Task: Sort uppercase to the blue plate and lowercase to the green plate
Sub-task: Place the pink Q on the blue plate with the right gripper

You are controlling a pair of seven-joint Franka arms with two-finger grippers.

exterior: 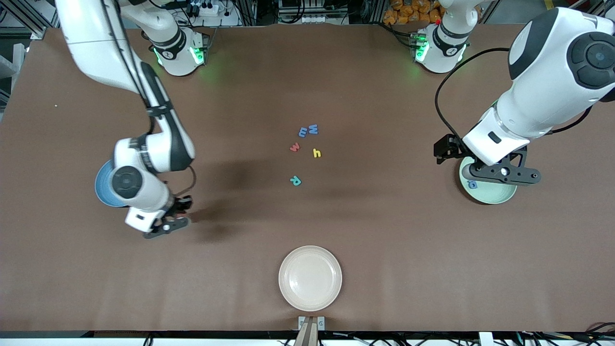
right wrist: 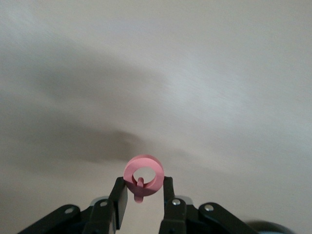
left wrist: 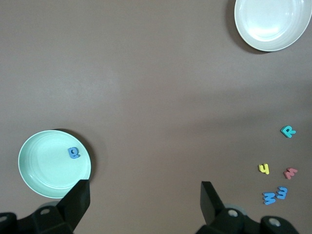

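Right now the right gripper (right wrist: pixel 142 194) pinches the red Q (right wrist: pixel 143 178) above bare tabletop beside the blue plate (exterior: pixel 102 185); left gripper (left wrist: pixel 144 195) hangs wide open over the green plate (left wrist: pixel 51 163), blue a (left wrist: pixel 73 153) inside.

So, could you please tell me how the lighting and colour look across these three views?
Front view: even light, soft arm shadows on the brown table beside the right gripper. Left wrist view: mild glare on the cream plate. Right wrist view: washed out, the table greyish, the red Q looking pink.

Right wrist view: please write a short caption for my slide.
Right gripper shut on a red letter Q, held above the brown table.
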